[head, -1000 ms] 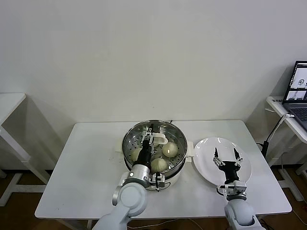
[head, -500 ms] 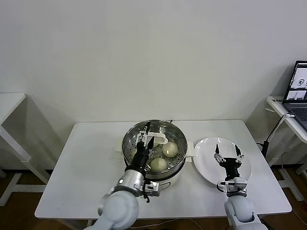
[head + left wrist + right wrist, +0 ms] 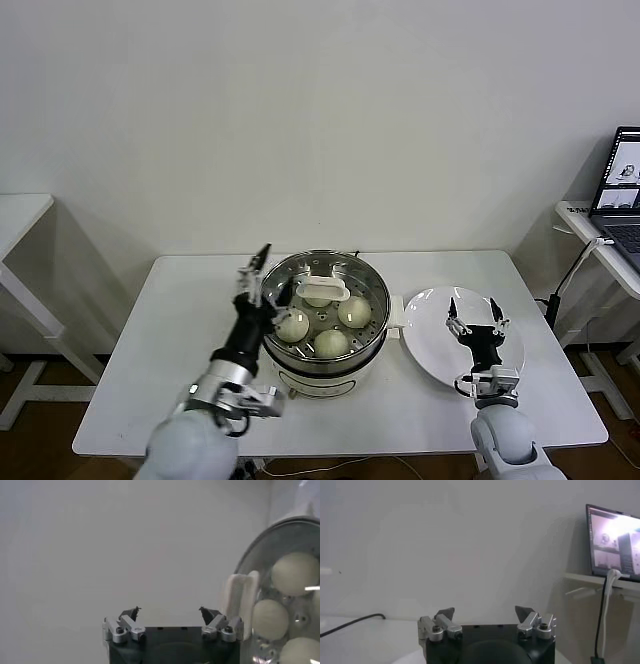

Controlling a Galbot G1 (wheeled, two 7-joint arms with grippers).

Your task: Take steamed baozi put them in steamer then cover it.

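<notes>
Four cream-white round baozi [image 3: 316,320] are seen inside the shiny steel steamer [image 3: 372,276]. The left pincer [image 3: 265,278], fingers apart and empty, is raised beside its rim; the right pincer [image 3: 475,319], also apart, hovers over the white plate [image 3: 425,350]. A glass cover is visible on the steamer.

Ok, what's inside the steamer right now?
The steamer holds four baozi on its perforated tray, around a white handle-like piece at the back. The cover is on it. Anything below the tray is hidden.
</notes>
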